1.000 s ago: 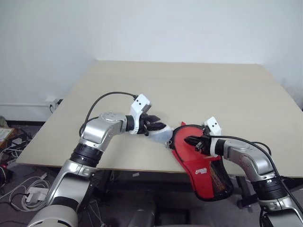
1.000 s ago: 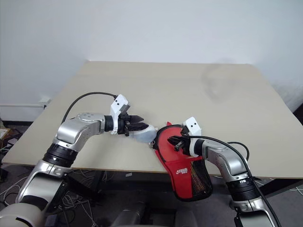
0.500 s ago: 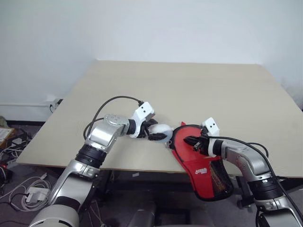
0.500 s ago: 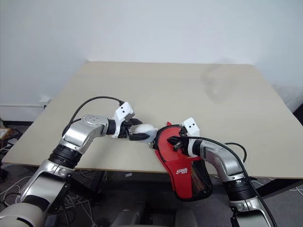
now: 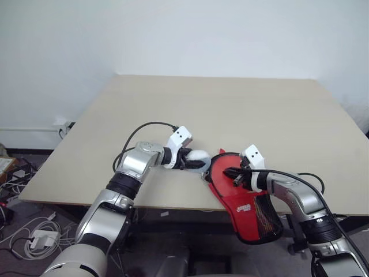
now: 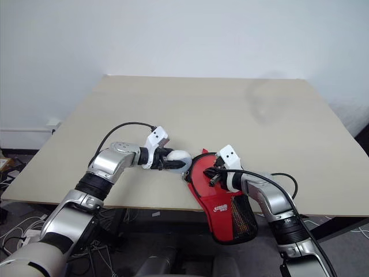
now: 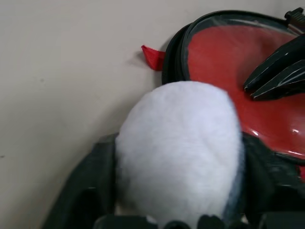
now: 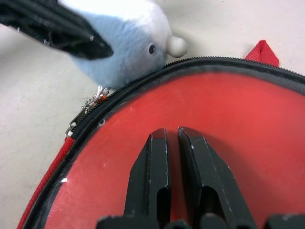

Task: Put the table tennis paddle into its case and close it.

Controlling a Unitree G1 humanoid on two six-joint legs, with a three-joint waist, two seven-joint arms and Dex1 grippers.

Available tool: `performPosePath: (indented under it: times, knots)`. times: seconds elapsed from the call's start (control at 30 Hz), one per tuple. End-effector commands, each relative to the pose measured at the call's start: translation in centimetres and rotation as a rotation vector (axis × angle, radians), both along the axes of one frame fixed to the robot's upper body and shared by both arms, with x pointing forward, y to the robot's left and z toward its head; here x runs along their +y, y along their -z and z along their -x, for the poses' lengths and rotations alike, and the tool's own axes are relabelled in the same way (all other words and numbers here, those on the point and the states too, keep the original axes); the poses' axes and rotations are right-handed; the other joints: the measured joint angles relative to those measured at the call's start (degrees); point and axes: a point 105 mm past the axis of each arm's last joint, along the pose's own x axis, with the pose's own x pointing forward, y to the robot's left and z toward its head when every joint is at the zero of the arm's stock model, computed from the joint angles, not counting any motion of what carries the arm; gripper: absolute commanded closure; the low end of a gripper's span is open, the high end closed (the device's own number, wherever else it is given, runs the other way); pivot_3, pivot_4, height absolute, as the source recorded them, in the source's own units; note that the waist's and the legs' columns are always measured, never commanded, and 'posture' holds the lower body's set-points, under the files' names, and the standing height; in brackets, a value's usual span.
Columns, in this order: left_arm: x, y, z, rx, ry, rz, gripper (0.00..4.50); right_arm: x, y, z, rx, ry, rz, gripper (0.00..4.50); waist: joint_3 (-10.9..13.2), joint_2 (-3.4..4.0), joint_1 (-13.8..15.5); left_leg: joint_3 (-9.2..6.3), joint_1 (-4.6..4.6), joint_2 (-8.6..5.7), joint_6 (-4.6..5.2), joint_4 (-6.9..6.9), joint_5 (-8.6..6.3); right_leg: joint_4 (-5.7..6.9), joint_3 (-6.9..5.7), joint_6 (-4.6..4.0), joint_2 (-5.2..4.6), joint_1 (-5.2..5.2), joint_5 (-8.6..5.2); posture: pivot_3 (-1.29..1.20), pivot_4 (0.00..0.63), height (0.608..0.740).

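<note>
The case is red with black edging; its round end lies at the table's front edge, while its logo and black mesh part hang over the edge. My right gripper is shut, its fingertips resting on a smooth red round face inside the black zipper rim. I cannot tell whether that face is the table tennis paddle; no handle shows. My left gripper has its fingers around a white and pale blue plush toy, which touches the case's rim beside the zipper pull.
The beige table stretches wide behind both grippers. A small red fabric tab sticks out from the case's rim. A black cable loops above my left arm. Cables and a power strip lie on the floor at the left.
My left gripper has sunk and moved toward the case, coming down around the plush toy against the case's rim. The right gripper has kept still on the red face.
</note>
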Motion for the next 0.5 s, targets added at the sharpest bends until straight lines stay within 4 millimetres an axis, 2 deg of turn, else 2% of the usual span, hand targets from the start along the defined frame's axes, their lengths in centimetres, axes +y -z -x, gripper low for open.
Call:
performPosePath:
  times: [0.03,0.13,0.23,0.3,0.5]
  knots:
    - [0.4,-1.6,-0.9,-0.039,-0.01,-0.009,2.59,-0.6,0.8,0.0,0.016,0.016,0.06,4.08,0.0,-0.02,0.0,0.0,0.0,0.0,0.0,0.0,0.0,0.0,0.0,0.0,0.0,0.0,0.0,0.0,0.0,0.74]
    - [0.7,-1.9,-1.2,-0.053,-0.001,-0.033,3.4,-0.7,1.0,0.0,0.019,0.015,0.071,4.08,0.0,-0.03,0.0,-0.01,0.01,0.0,0.0,0.01,0.0,0.0,0.0,0.01,0.01,0.0,0.01,0.0,0.0,0.74]
    - [0.8,-2.4,-2.0,-0.068,-0.03,-0.043,3.98,-0.8,1.4,0.1,0.032,0.023,0.086,4.08,0.0,-0.03,0.0,-0.01,0.01,-0.01,0.0,0.02,0.0,0.0,0.01,0.0,0.06,0.01,0.02,0.0,0.0,0.74]
    - [0.9,-3.1,-3.0,-0.087,-0.066,-0.036,4.14,-1.0,1.9,0.2,0.043,0.023,0.115,4.08,0.0,-0.04,0.0,-0.02,0.02,-0.01,0.0,0.04,0.0,0.0,0.0,0.01,0.08,0.02,0.03,0.0,0.0,0.74]
    - [0.7,-4.4,-4.9,-0.144,-0.12,-0.036,4.14,-0.9,2.5,0.6,0.052,0.012,0.144,4.08,0.0,-0.08,0.0,-0.03,0.02,-0.01,-0.01,0.09,0.0,-0.01,0.01,0.03,0.18,0.03,0.1,0.0,0.0,0.74]
